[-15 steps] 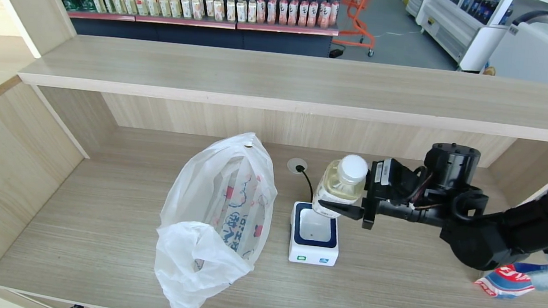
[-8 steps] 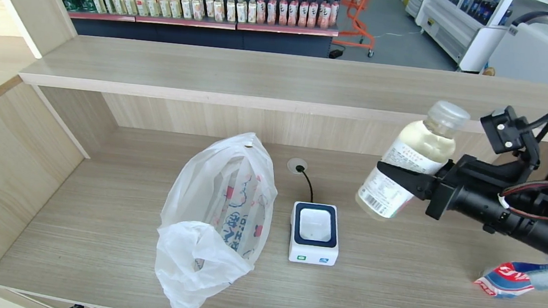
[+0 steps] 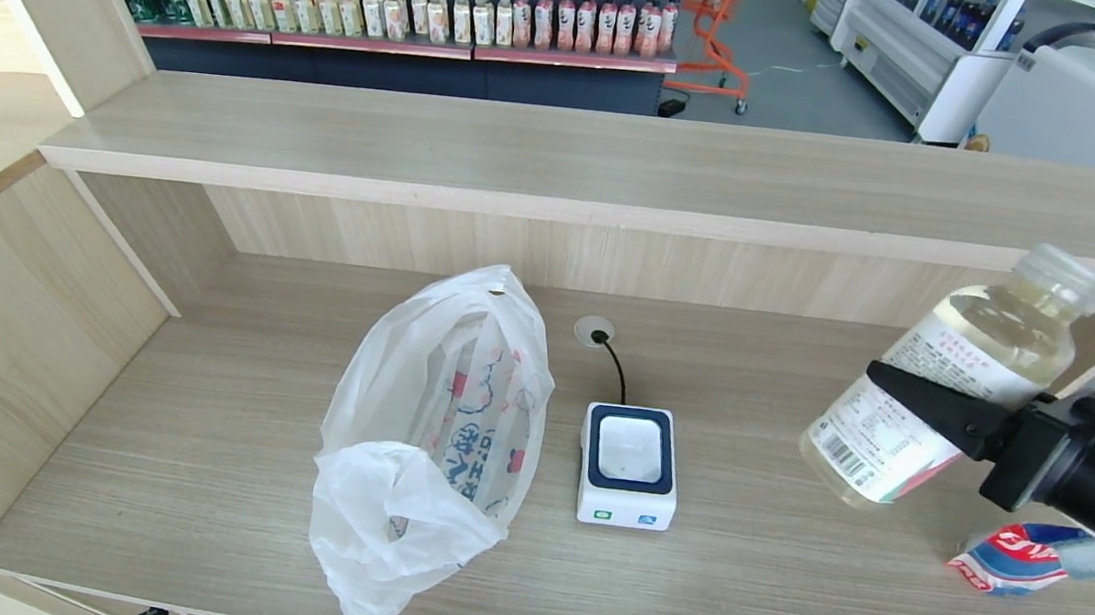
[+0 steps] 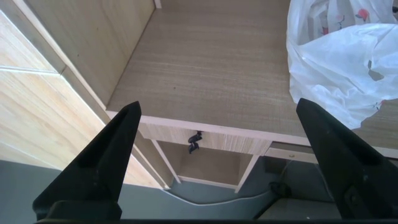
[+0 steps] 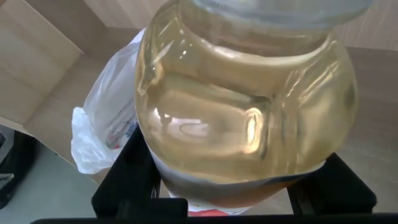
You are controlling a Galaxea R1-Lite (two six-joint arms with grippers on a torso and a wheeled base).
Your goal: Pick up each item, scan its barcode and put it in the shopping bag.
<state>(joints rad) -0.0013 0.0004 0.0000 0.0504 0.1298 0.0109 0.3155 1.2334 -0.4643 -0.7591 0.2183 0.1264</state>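
The left gripper [image 4: 217, 118] hangs with its fingers spread wide over the front edge of the counter [image 3: 761, 589], near the bag [image 3: 425, 436]. The white bag lies on the counter with its mouth open. Just beside it on the right sits the scanner [image 3: 629, 466], its cable running to a hole behind. Well right of the scanner, the right gripper [image 3: 911, 413] clamps the bottle [image 3: 952, 387] in the air, tilted, cap up. Below it a pack [image 3: 1025, 560] lies on the counter.
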